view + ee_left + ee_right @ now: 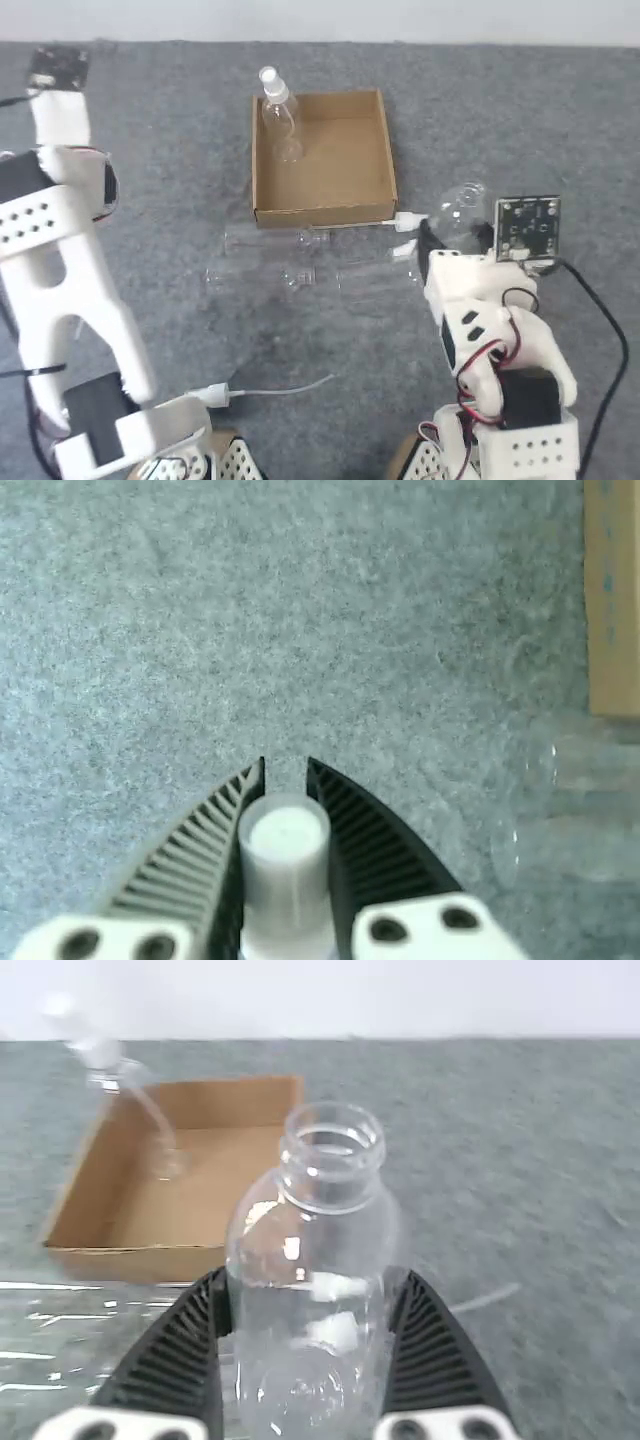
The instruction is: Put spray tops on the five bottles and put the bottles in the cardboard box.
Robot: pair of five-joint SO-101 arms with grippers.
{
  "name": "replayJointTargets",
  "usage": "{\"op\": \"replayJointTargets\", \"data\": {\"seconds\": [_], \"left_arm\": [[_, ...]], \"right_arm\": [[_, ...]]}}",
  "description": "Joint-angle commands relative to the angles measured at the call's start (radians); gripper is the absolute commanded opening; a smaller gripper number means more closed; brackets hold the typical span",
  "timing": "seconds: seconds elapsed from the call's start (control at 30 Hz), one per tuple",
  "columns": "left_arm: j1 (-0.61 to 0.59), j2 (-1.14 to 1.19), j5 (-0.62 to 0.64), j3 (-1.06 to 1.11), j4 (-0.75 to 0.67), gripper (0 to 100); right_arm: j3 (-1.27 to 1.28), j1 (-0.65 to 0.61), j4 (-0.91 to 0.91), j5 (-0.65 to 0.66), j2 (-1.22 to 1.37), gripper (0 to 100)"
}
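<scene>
High view first: we've got the cardboard box [320, 214] at 12 o'clock on the grey worktop [540, 120], with one capped bottle [280, 118] leaning in its 11 o'clock corner. Bare bottles [255, 278] lie flat just off the box's 6 o'clock side. A loose spray top [222, 393] with its tube sits down at 7 o'clock.

Left wrist view: the left gripper [285, 770] is clamped on a white spray top [285, 845] above bare worktop.

Right wrist view: the right gripper [310, 1282] is squeezed around an upright open-necked bottle [310, 1210], uncapped, with the box and capped bottle beyond it.
</scene>
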Motion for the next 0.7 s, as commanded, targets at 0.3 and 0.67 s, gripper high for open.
{"op": "replayJointTargets", "data": {"seconds": [0.3,0.67], "left_arm": [[0.040,-0.192,0.207,-0.005,-0.048,1],[0.112,-0.269,0.384,-0.005,-0.075,1]], "right_arm": [[0.072,-0.110,-0.073,-0.003,-0.044,0.7],[0.103,-0.110,-0.085,-0.003,-0.045,0.7]]}}
